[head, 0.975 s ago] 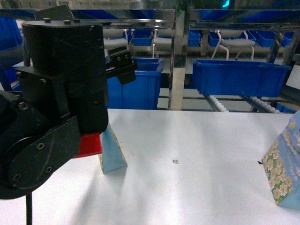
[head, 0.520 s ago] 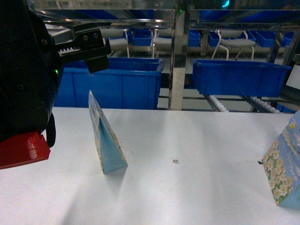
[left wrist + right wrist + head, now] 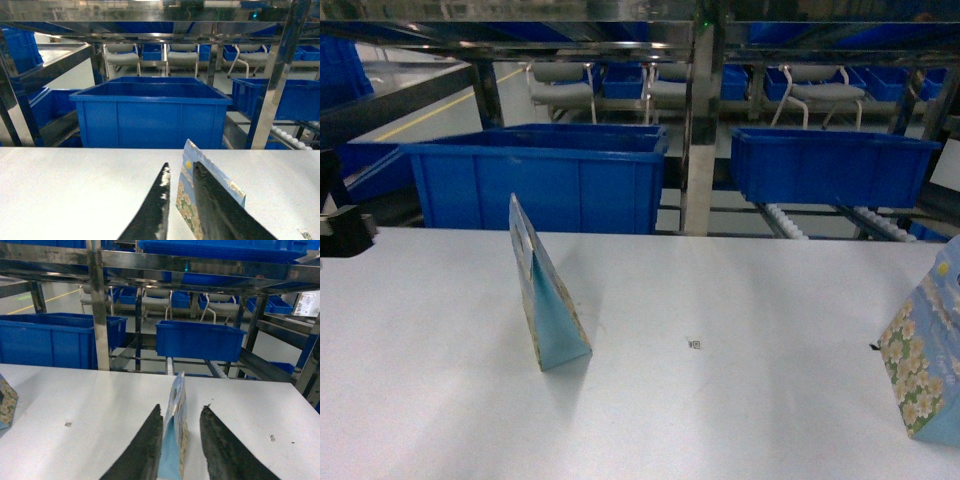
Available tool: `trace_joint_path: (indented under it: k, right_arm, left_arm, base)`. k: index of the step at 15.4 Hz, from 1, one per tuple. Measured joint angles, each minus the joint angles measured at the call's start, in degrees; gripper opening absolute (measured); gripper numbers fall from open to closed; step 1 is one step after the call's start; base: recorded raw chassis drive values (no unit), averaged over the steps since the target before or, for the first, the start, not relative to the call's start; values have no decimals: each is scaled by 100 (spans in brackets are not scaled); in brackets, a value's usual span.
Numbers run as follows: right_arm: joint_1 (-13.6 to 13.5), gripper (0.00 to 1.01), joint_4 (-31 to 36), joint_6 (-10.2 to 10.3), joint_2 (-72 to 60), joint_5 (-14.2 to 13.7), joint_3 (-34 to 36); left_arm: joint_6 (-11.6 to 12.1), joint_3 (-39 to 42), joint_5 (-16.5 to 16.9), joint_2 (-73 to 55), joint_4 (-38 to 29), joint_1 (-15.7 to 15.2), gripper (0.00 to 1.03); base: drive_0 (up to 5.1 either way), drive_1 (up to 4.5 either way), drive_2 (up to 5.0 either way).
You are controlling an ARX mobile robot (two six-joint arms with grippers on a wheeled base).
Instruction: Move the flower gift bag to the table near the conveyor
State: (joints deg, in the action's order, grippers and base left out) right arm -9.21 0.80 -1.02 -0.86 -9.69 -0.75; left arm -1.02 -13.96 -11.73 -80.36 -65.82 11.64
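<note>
Left pincer (image 3: 181, 210) and right pincer (image 3: 181, 450) both open, each low astride an upright flower gift bag (image 3: 192, 200).

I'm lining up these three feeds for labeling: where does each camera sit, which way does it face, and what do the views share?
Head: on the robot, looking forward and slightly down over the table toward the conveyor; a dark arm part shows at the left edge.
Left wrist: low over the table, facing the racks; left gripper astride a flower gift bag.
Right wrist: likewise; right gripper astride a second bag.
Shared: table, blue bins, both bags.
</note>
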Motion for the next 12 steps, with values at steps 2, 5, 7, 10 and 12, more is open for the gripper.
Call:
trace_joint_path:
  k: [2, 5, 7, 10, 12]
  right_arm:
    - [907, 2, -98, 22, 59, 855, 0]
    - [922, 2, -101, 17, 59, 970, -2]
    - [922, 2, -101, 17, 59, 973, -2]
    - [922, 2, -103, 17, 59, 970, -2]
    - [922, 2, -101, 17, 59, 973, -2]
  left_arm:
    - [15, 411, 225, 623, 271, -234, 2]
    - [15, 835, 507, 1641, 841, -518, 2]
    - [15, 1056, 651, 2310, 1307, -654, 2]
    - [20, 1222, 1108, 3268, 2061, -1193, 2]
    - [22, 1305, 1172, 3847, 2566, -1158, 2]
  base:
    - [0, 0, 0]
    - [0, 0, 0]
    - [0, 0, 0]
    - [0, 0, 0]
    - [0, 0, 0]
